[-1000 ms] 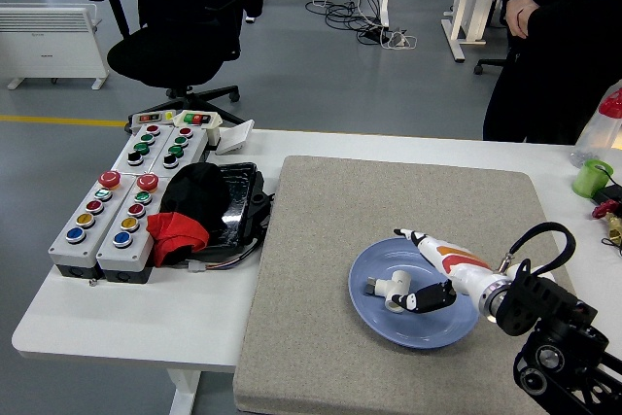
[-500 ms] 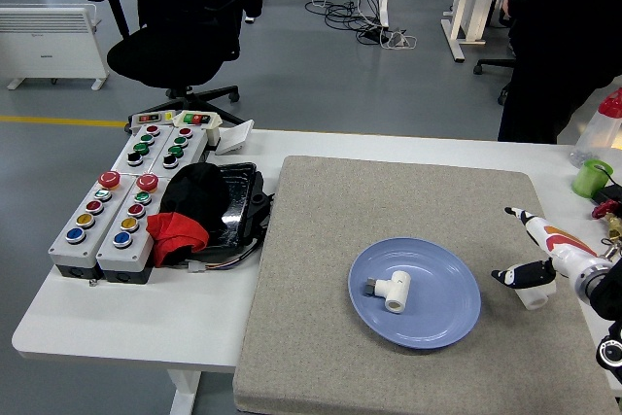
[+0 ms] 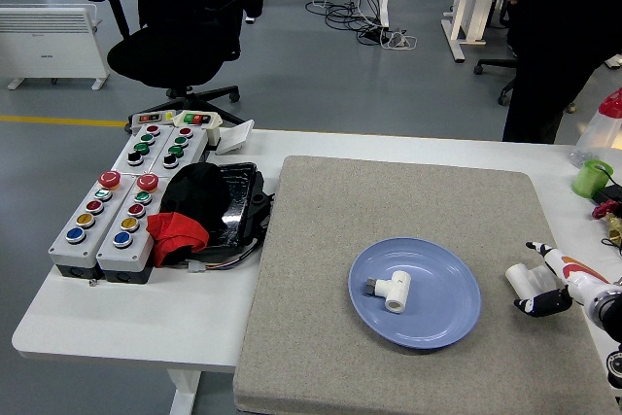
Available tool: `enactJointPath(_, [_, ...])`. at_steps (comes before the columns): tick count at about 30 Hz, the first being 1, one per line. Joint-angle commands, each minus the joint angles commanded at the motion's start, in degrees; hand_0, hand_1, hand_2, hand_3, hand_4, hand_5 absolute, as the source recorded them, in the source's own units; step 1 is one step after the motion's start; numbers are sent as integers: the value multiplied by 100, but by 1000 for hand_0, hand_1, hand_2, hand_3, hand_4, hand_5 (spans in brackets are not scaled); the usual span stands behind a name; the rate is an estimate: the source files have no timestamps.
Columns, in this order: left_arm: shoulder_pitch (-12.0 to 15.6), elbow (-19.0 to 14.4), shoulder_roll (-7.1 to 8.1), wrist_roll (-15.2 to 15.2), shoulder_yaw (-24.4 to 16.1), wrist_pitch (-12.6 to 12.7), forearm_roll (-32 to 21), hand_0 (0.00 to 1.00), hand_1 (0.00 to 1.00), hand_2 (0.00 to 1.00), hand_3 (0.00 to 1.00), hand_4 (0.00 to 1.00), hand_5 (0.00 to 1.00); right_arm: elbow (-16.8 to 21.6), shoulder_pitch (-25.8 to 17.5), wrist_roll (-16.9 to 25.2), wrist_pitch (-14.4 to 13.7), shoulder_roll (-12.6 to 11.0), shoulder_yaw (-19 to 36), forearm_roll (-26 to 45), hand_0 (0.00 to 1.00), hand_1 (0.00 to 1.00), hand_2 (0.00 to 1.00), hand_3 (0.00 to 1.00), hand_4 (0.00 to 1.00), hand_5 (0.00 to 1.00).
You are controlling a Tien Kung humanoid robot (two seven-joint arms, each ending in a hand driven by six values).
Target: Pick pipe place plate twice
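**A:** Status, taking the round blue plastic plate [image 3: 415,292] as reference. One white T-shaped plastic pipe fitting [image 3: 392,290] lies inside it, a little left of its centre, resting flat on the dish surface. I'd count that as the first placement done.

**B:** And the second?

**A:** A second white pipe piece lies on the grey felt mat [image 3: 321,240] just right of the plate, clear of its rim. Not on the plate, so the second placement is not yet done.

**B:** Hand position?

**A:** The right hand [image 3: 556,284], white with orange and black markings, is at the second pipe, further right of the plate near the picture's edge. One finger points up and left over the pipe's far side; a dark fingertip curls in below it. The fingers are narrow and bracket the piece, but I cannot tell whether they actually clamp it or only touch it.

**B:** Left arm?

**A:** Not visible anywhere.

**B:** Anything else around?

**A:** Well left of the plate, off the mat: grey control boxes with coloured push buttons [image 3: 124,201] and a black tray holding black and red cloth [image 3: 194,213]. Far right of the plate, a green cup [image 3: 590,179]. A person in dark clothing [image 3: 559,36] stands beyond the table's far right corner, hands away from the table.

**B:** Judgement?

**A:** About halfway. What's left: secure the second pipe, carry it left over the rim, set it beside the first.
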Motion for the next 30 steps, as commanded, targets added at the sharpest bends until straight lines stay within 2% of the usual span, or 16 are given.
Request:
enactJointPath(2, [10, 1, -4, -1, -6, 1, 7, 652, 630, 630, 552, 391, 998, -79, 8, 2, -197, 25, -71, 2, 974, 935, 998, 998, 794, 386])
enactJointPath(3, [12, 1, -5, -2, -7, -1, 10, 653, 631, 630, 551, 390, 998, -106, 11, -2, -252, 35, -85, 2, 776, 791, 864, 879, 724, 322])
enactJointPath(5, [19, 0, -8, -1, -11, -8, 23, 653, 631, 630, 551, 390, 998, -179, 14, -14, -388, 58, -122, 18, 776, 791, 864, 879, 724, 322])
enactJointPath(9, [33, 0, -8, 2, -25, -12, 37, 653, 631, 630, 551, 390, 998, -263, -5, 88, -457, 62, -168, 28, 776, 791, 864, 879, 724, 322])
enactJointPath(10, [37, 1, -5, 0, -26, -18, 47, 653, 630, 630, 551, 390, 998, -294, -21, 159, -474, 65, -173, 18, 533, 589, 652, 755, 575, 183])
enactJointPath(15, [18, 4, 12, -7, -17, -24, 46, 653, 630, 630, 551, 390, 998, -326, -42, 303, -509, 56, -143, 51, 533, 589, 652, 755, 575, 183])
enactJointPath(16, [15, 5, 14, -6, -16, -22, 40, 653, 630, 630, 551, 389, 998, -319, -47, 340, -536, 52, -138, 44, 416, 496, 583, 712, 522, 170])
enactJointPath(19, [12, 5, 16, -6, -16, -19, 34, 653, 630, 630, 551, 389, 998, -300, -57, 406, -615, 47, -131, 33, 416, 496, 583, 712, 522, 170])
enactJointPath(21, [-1, 5, 19, -7, -3, -15, 16, 653, 630, 630, 551, 389, 998, -260, -58, 490, -739, 44, -106, 10, 416, 496, 583, 712, 522, 170])
enactJointPath(22, [-9, 5, 21, -8, 5, -10, 1, 653, 630, 631, 551, 388, 998, -231, -56, 539, -822, 42, -86, -5, 353, 446, 541, 637, 457, 152])
enactJointPath(27, [-14, 17, 22, -26, -23, -4, 33, 653, 630, 631, 551, 388, 998, 71, -93, 761, -1162, -9, -25, -23, 353, 446, 541, 637, 457, 152])
enactJointPath(28, [-16, 19, 23, -30, -32, -4, 47, 653, 630, 630, 551, 389, 998, 150, -102, 799, -1217, -20, -15, -18, 339, 435, 533, 602, 395, 137])
enactJointPath(30, [-16, 20, 23, -32, -35, -5, 53, 653, 630, 630, 551, 389, 998, 185, -106, 815, -1241, -26, -10, -16, 339, 435, 533, 602, 395, 137])
